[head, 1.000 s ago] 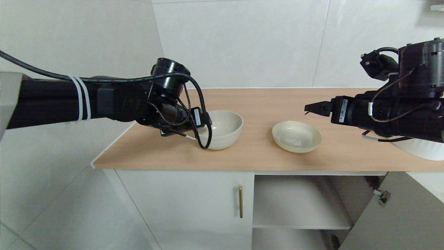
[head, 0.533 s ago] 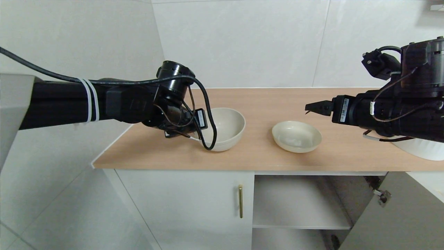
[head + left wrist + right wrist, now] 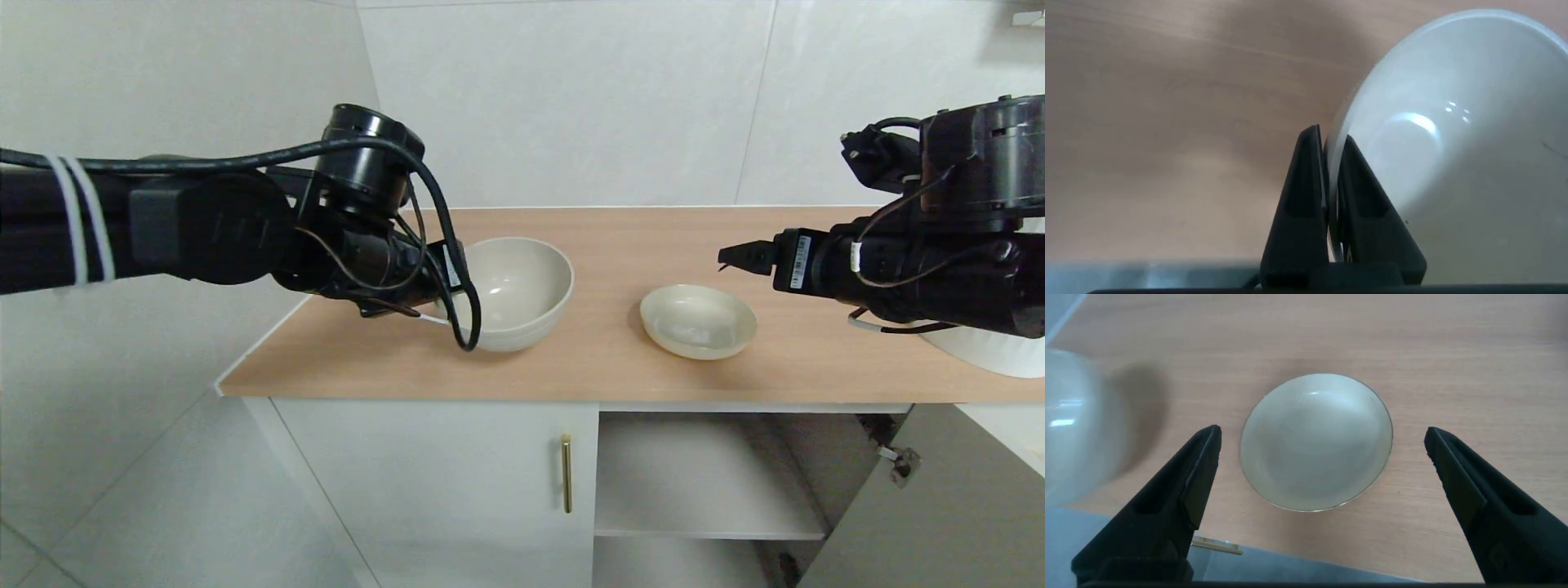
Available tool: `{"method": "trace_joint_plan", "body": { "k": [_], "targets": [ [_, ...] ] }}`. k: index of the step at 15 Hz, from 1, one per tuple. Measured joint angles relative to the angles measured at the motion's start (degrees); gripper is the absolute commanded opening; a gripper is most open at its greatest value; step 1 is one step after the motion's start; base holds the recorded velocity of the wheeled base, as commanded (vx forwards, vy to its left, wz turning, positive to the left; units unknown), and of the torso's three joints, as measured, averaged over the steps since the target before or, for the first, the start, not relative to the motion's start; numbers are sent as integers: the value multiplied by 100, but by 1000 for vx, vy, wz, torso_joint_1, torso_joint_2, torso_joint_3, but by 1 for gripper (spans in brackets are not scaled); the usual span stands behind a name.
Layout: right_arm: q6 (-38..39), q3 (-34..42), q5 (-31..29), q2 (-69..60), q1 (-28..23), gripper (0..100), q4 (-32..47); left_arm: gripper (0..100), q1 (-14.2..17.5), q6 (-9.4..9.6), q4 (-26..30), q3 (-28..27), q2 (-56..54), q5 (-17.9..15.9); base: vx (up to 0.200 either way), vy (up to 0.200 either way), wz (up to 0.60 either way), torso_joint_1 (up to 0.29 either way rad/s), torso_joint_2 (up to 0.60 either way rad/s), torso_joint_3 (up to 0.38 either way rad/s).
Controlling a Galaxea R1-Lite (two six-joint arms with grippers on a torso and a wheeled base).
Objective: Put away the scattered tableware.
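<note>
The left arm has risen since a moment ago and drawn back a little to the left, taking the deep bowl [image 3: 522, 290] with it. The gripped side has come up, so the bowl now tips and shows more of its inside. Whether its foot still touches the counter [image 3: 604, 237] I cannot tell. The right arm has barely shifted, and the shallow dish [image 3: 698, 320] lies where it did.

The left gripper [image 3: 1327, 139] pinches the bowl's left rim, one black finger inside the wall and one outside, pressed tight on the thin edge. The bowl sits at the left part of the counter. It is round and cream, with a glossy glaze; its inside shows bare glaze with small spots of light, and faint ribs ring its outer wall.

To its right, well apart, the shallow dish rests flat on the counter, cream, smooth and low-rimmed, its well showing bare glaze. The right gripper [image 3: 725, 258] hangs above the counter near the dish and apart from it, its tapered black fingers spread wide.

At the far right a white ribbed vessel [image 3: 992, 353] stands partly behind that arm. The counter is pale wood grain. Below it, a white cabinet door with a slim brass handle [image 3: 565, 474] is shut, and beside it an open compartment [image 3: 702, 478] shows a white shelf.
</note>
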Motion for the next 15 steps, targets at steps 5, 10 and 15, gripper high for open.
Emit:
{"method": "trace_joint_plan", "body": {
  "k": [5, 10, 15],
  "targets": [
    [6, -301, -213, 667, -245, 100, 140, 0, -219, 138, -501, 730, -1150, -16, 0, 0, 0, 0, 0, 0],
    [20, -584, -194, 1282, -600, 100, 165, 0, -284, 208, -561, 914, -1558, -16, 0, 0, 0, 0, 0, 0],
    [20, -670, -191, 1599, -722, 100, 162, 0, -289, 206, -563, 925, -1591, -16, 0, 0, 0, 0, 0, 0]
  ]
}}
